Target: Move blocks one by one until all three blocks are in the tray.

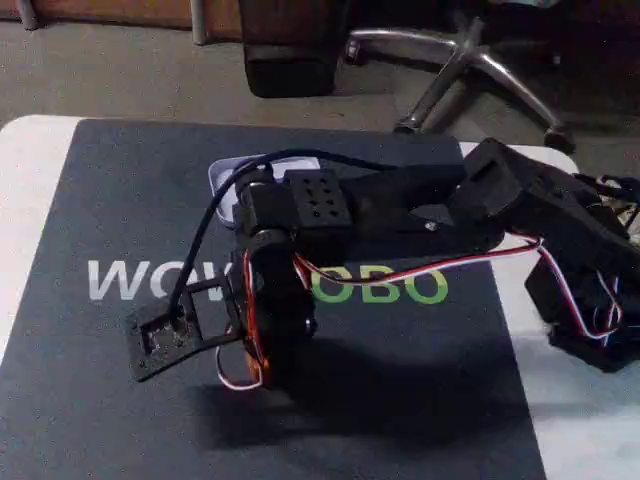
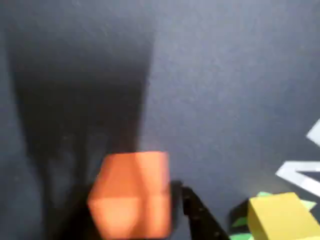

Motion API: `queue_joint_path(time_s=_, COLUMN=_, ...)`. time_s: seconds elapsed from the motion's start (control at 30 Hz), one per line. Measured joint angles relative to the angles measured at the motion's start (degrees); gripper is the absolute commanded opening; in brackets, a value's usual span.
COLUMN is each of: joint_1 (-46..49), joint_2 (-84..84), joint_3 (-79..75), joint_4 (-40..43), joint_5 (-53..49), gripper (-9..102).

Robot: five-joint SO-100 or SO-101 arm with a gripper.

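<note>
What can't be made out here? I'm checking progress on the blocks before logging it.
- Tray: fixed view, the arm covers most of it, so its contents are hidden.
- Gripper: wrist view, blurred; whether it grips the orange block is unclear.
- Yellow block: wrist view, cut off by the bottom edge.
- Purple block: whereabouts unknown.

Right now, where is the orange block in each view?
Wrist view: orange block at the bottom edge, left of centre.
Fixed view: cannot pick it out; the arm bends over that part of the mat.
Shared landmark: the mat's green lettering.
</note>
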Motion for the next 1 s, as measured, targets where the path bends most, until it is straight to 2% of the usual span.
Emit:
queue_joint_path(time_s=0.07, joint_1=-0.18, joint_2=-0.44, joint_3=-0.88, joint_4=0.0, joint_5=0.26, gripper=-8)
queue_joint_path(time_s=0.27, joint_1=-0.18, joint_2=-0.88, joint_3=-2.37, joint_4=0.0, joint_5=2.72, gripper=-8)
queue_joint_path(time_s=0.43, joint_1=0.79, joint_2=-0.88, joint_3=-8.26, joint_4=1.14, joint_5=10.99, gripper=-8)
queue_joint_path(time_s=0.7, joint_1=8.26, joint_2=-0.44, joint_3=-13.45, joint_4=1.76, joint_5=22.5, gripper=-8)
queue_joint_path(time_s=1.0, joint_1=17.58, joint_2=5.1, joint_3=-13.45, joint_4=2.11, joint_5=26.02, gripper=-8)
